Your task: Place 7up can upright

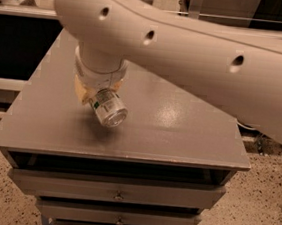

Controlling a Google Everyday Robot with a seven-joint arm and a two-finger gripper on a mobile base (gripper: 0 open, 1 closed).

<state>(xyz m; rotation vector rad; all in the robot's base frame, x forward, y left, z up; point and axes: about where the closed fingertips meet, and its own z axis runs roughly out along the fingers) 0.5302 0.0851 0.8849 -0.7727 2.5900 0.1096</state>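
The 7up can (108, 108), silver-white with green markings, is held tilted, its round end facing the camera and pointing down to the right. It hangs just above the grey cabinet top (180, 123). My gripper (96, 94) hangs from the big cream arm (197, 55) that crosses the view from the upper right. It is shut on the can from behind and above. The wrist hides most of the fingers and the can's far end.
The grey cabinet has several drawers (117, 190) below its top, with small knobs. Its front edge (116, 156) is close to the can. A speckled floor (261, 212) lies around it. Railings and dark furniture stand behind.
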